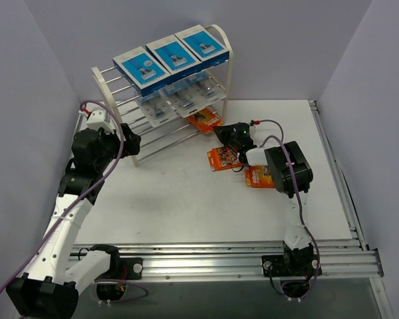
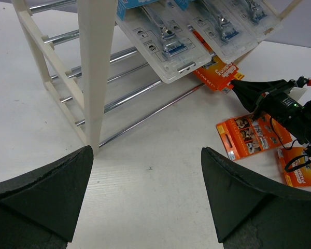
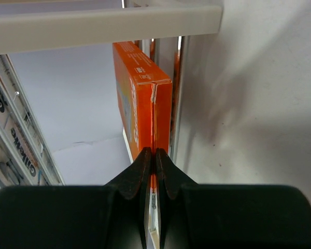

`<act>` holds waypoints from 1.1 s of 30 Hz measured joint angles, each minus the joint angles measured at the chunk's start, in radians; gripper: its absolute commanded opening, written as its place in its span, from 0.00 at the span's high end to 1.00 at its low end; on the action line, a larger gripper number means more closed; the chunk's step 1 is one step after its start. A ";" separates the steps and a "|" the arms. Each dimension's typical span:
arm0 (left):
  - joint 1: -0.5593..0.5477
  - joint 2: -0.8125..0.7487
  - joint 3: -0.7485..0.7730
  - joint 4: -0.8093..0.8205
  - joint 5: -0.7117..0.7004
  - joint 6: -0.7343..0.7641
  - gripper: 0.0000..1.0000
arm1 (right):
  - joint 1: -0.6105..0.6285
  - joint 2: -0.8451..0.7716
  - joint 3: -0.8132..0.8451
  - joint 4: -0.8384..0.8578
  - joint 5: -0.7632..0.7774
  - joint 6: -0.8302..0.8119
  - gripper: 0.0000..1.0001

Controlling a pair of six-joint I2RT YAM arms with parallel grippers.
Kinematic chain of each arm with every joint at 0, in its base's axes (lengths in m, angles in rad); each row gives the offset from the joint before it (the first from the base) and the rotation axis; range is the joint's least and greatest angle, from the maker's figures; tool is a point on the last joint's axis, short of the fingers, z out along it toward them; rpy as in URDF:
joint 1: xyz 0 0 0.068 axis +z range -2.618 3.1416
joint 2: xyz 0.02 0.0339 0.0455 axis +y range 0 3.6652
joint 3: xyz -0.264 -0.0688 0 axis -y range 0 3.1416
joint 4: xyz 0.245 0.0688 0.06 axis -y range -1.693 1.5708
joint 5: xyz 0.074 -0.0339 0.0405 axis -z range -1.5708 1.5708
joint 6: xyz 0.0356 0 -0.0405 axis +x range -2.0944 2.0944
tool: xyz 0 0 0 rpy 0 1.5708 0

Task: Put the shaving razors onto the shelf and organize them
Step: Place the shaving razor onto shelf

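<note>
At the right pincer: I saw the jaws pinched together on the thin sealed edge of an orange pack, black fingertips pressed flat on either side of the flap.
Held pack: glossy orange card, flat and rectangular, seen edge-on from my wrist camera; it sat at the right end of a lower tier of the shelf, just beneath the clear packs. Which rod it rested on, I could not tell.
Left pincer: spread wide with nothing between its fingers, hovering above the table near the shelf's left end panel.
Shelf build: white frame with rounded end panels and thin chrome rods, smooth and shiny, running lengthwise.
Top tier: three blue boxes lay side by side, tilted with the slope of the rods.
Next tier down: three clear blister packs in a row, transparent plastic over blue cards, metal razors visible inside.
Table top: white and matte; two orange packs lay flat on it, one just beside the right pincer's body and the other near that arm's wrist, both apart from the shelf.
</note>
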 measured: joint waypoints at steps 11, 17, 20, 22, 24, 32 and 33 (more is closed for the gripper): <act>-0.006 0.004 0.000 0.000 0.000 0.001 0.06 | 0.006 0.019 0.003 0.005 0.039 0.021 1.00; -0.008 0.009 0.000 0.000 0.000 0.002 0.06 | 0.013 0.037 0.014 0.027 0.059 0.036 1.00; -0.009 0.009 0.000 0.000 0.000 0.002 0.06 | 0.018 0.046 0.015 0.063 0.074 0.047 1.00; -0.011 0.009 0.000 0.000 0.000 0.002 0.06 | 0.020 0.059 0.022 0.080 0.081 0.055 1.00; -0.013 0.011 0.000 0.000 0.000 0.002 0.06 | 0.020 0.079 0.030 0.092 0.089 0.061 1.00; -0.019 0.013 0.000 -0.001 0.000 0.002 0.06 | 0.026 0.100 0.051 0.106 0.101 0.072 1.00; -0.019 0.013 0.000 -0.001 0.000 0.002 0.06 | 0.026 0.100 0.055 0.106 0.102 0.073 1.00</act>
